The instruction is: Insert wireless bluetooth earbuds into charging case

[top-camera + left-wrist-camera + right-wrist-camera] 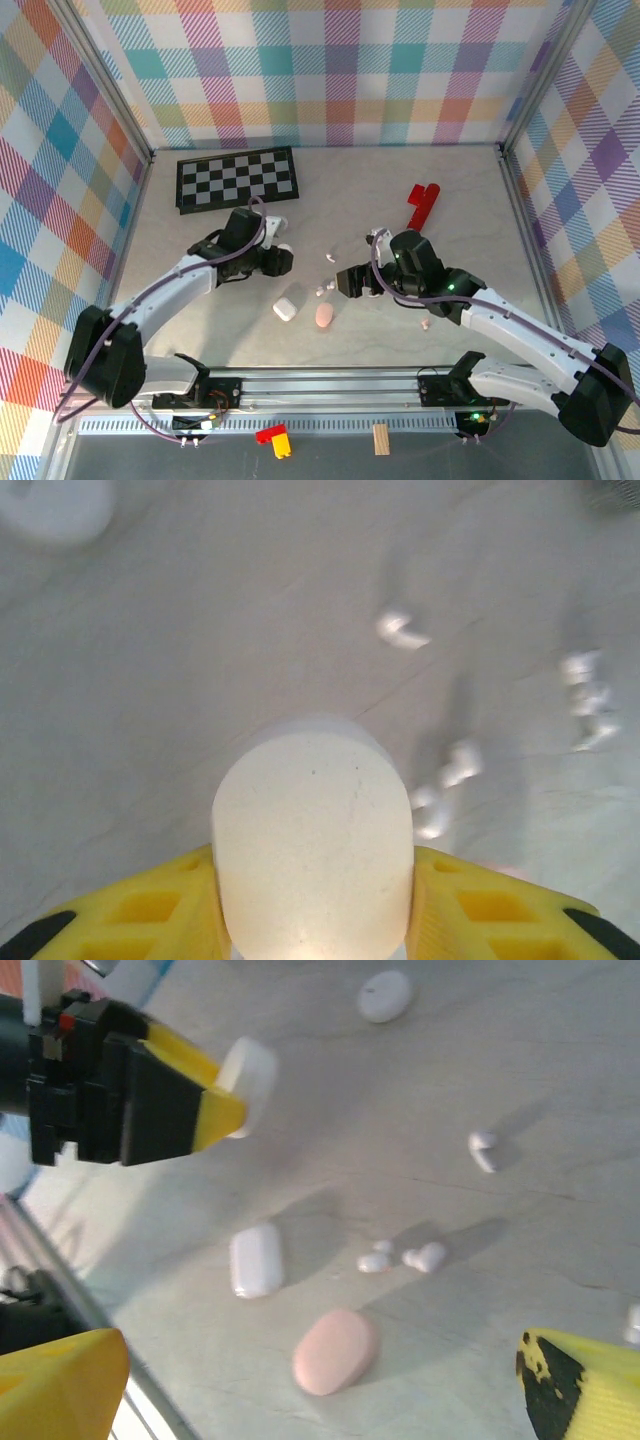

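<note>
1. Around the pink case [325, 316], taken as the reference on the desk [460, 230]: the checkerboard [237, 180] lies well apart, back and to the left.
2. Left claw [284, 259] hangs back-left of the pink case, raised off the desk. It is pinching the held white case [312, 850] between its yellow fingers [150, 920]. Cannot tell whether that case's lid is open.
3. Right claw [350, 282] hovers just back-right of the pink case, jaws spread wide, nothing between them.
4. Loose white case [256, 1260] lies just left of the pink case, not touching it; it looks closed.
5. Wireless bluetooth earbuds [425, 1256]: all on the bare desk.
   - Two lie close together just behind the pink case, near the right claw.
   - One more sits farther back.
   - Another lies well off to the right.
6. Step in hand, as judged: the left claw has a case secured and no earbud is lifted, so the task is at an early stage.
7. Next move likely calls for the spread right claw to move to the white case held by the left claw. The held case must be presented open side up. The earbuds are tiny and slick, so a pinch could flick one away.
</note>
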### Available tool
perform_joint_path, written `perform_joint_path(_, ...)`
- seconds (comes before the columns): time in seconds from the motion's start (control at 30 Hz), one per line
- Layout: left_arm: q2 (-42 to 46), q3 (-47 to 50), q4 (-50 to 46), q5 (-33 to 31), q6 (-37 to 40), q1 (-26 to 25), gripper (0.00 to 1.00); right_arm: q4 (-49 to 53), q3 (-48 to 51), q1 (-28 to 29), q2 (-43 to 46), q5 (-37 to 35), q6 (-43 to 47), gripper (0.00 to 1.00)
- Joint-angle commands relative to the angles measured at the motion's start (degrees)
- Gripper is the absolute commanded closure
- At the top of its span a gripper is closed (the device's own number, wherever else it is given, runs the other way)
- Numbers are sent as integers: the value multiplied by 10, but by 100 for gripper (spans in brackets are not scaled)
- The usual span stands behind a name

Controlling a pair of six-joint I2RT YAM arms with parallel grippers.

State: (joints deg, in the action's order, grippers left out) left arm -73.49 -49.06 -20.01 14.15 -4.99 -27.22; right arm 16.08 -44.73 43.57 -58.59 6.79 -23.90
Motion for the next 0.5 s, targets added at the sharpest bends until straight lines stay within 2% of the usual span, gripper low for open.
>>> perform_joint_path(0.0,50,41,119,105,59,-4,57,17,-61,-18,-22,94,-25,1)
perform_joint_path(0.17,70,46,147,149,107,-8,57,113,-153,-67,-95,156,-104,2)
perform_joint_path(0.3,69,40,161,199,159,-20,58,124,-196,-93,-147,235,-135,14)
perform_joint_path(0.47,67,31,164,197,225,-47,58,121,-233,-95,-194,301,-133,25)
